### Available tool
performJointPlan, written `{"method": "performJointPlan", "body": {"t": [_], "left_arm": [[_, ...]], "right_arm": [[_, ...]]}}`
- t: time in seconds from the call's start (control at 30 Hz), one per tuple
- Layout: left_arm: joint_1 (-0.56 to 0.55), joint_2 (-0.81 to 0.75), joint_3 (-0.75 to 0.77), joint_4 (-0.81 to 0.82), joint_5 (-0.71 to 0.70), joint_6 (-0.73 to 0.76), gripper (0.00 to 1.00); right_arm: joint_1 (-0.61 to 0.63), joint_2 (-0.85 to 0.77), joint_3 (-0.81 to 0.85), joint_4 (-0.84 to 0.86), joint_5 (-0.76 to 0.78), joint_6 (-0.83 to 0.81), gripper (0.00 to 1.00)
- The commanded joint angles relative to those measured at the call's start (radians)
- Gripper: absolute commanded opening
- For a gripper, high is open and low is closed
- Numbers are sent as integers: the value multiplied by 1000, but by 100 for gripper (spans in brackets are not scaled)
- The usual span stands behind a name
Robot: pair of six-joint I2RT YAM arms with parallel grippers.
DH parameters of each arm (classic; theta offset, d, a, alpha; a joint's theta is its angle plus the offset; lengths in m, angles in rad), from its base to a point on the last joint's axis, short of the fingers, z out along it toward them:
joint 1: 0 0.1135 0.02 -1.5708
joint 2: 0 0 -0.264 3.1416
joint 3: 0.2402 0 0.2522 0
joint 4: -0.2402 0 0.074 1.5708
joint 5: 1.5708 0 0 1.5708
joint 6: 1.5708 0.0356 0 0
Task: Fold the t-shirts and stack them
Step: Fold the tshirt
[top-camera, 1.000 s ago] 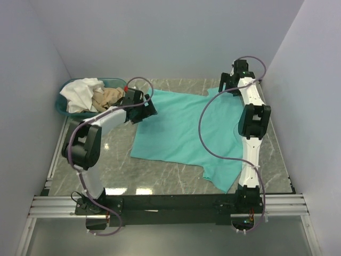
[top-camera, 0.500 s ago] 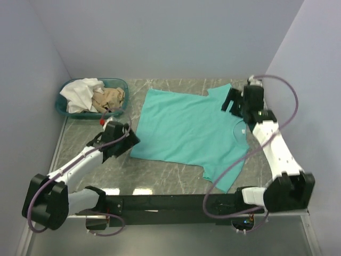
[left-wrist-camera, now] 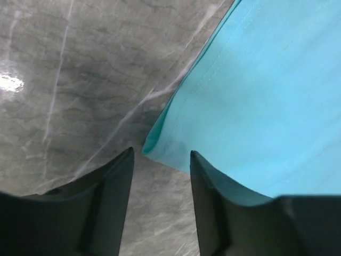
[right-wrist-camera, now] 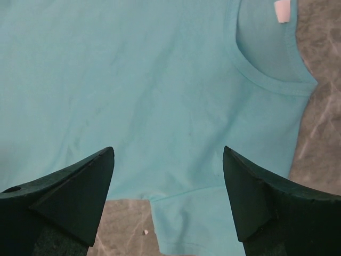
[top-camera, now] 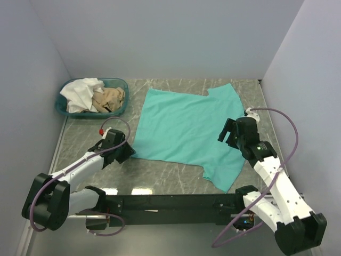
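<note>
In the middle of the bench [top-camera: 170,172] we see the teal shirt [top-camera: 184,125] spread out flat. Its hem faces the left edge and its collar [right-wrist-camera: 266,82] faces the right edge. One sleeve reaches toward the far right corner and the other toward the near edge.

At the near-left corner of that shirt the left claw [top-camera: 127,153] sits low over the marble. Through its own camera we see its two fingers [left-wrist-camera: 114,181] parted by a moderate gap. The pointed corner of the hem lies just ahead of that gap, in line with the space between the tips. The fingers grip nothing. We cannot tell whether the right-hand one brushes the cloth beside it.

Over the right side of the shirt, close to the collar, hangs the right claw [top-camera: 226,133]. Its camera shows its fingers [right-wrist-camera: 80,181] spread wide, with nothing between them. Smooth teal cloth fills the space beneath, and the collar curve and a small white neck tag [right-wrist-camera: 282,10] show beyond the right-hand finger. Between the tips we also see the notch where a sleeve meets the body, with bare marble beside it.

In the far left corner a teal basket [top-camera: 121,85] holds the white shirt [top-camera: 80,93] and the tan shirt [top-camera: 109,97]. Both are crumpled and touch each other, with the white one nearer the left edge. The basket stands near the far hem corner of the teal shirt without touching it.
</note>
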Motion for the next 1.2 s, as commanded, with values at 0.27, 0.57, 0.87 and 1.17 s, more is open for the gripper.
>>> {"method": "performJointPlan", "body": {"t": [0.27, 0.57, 0.87, 1.17], "left_arm": [[-5, 75, -21, 117, 31, -12, 5], [18, 101, 56, -24, -146, -3, 1], [68, 89, 88, -16, -150, 19, 1], [68, 90, 82, -10, -136, 34, 1]], "right_arm": [[9, -78, -30, -114, 46, 23, 88], [231, -38, 1, -142, 15, -11, 88], [687, 120, -54, -272, 34, 277, 81], [821, 138, -167, -363, -23, 406, 71]]}}
